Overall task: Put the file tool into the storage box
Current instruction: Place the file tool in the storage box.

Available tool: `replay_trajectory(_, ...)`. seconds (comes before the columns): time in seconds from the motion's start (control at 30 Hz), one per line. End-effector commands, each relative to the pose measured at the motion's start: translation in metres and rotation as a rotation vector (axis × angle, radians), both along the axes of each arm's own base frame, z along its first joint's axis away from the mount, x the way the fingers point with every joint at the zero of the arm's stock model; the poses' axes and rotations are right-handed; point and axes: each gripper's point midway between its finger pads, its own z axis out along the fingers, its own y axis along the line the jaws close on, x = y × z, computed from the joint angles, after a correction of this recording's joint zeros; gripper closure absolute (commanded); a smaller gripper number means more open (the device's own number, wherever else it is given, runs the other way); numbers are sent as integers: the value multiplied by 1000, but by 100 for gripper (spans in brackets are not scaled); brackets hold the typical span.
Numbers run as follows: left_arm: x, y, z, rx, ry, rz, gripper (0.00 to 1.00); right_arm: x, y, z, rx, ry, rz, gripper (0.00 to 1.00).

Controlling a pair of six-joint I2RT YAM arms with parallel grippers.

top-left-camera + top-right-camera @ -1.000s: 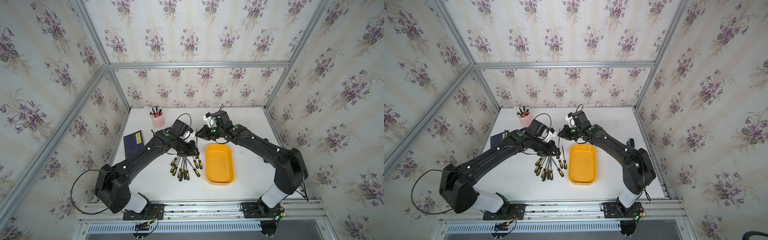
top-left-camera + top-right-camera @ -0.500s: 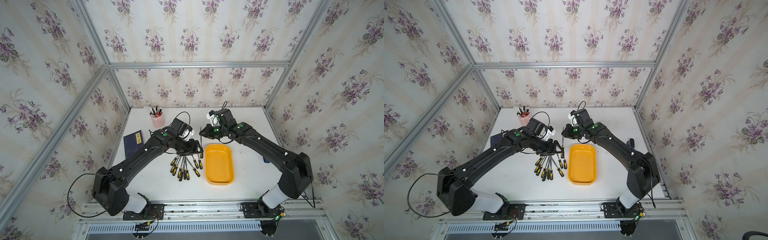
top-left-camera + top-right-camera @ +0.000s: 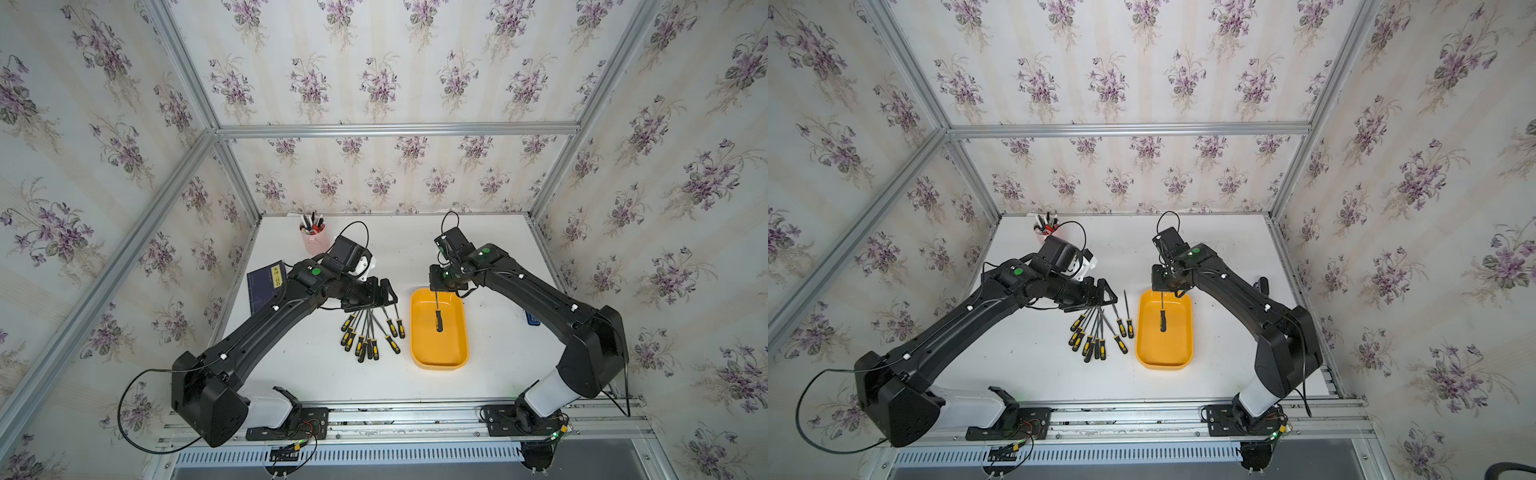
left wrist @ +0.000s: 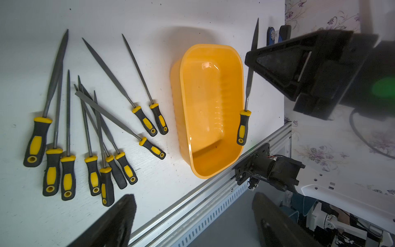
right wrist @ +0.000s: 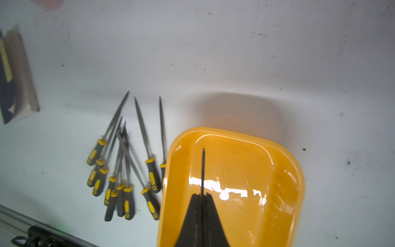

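right gripper (image 3: 439, 287) is clenched on the blade of the file tool (image 3: 439, 321), which hangs handle down over the storage box (image 3: 417, 332) toward the front edge of the table (image 3: 407, 249). left gripper (image 3: 388, 292), jaws spread apart, is above the other files (image 3: 368, 332).

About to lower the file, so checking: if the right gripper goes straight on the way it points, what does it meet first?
Probably the inside of the storage box: the right gripper, shut on the file, points into it. The file would likely touch first; depth is unclear.
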Motion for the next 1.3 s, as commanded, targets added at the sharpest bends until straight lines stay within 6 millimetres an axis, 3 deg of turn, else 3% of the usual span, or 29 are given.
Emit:
replay_trajectory(0.0, 5, 0, -2, 8, -19, 6, 10, 2, -12, -11, -50, -14, -30, 100)
replay_trajectory(0.17, 3, 2, -9, 23, -7, 4, 10, 0, -23, -34, -85, 15, -45, 100)
replay_trajectory(0.4, 2, 4, -17, 35, 6, 4, 10, -6, -28, -50, -91, 39, -41, 100)
replay_trajectory(1.27, 1, 5, -42, 69, 46, -4, 9, -33, -46, -88, -145, 106, -46, 100)
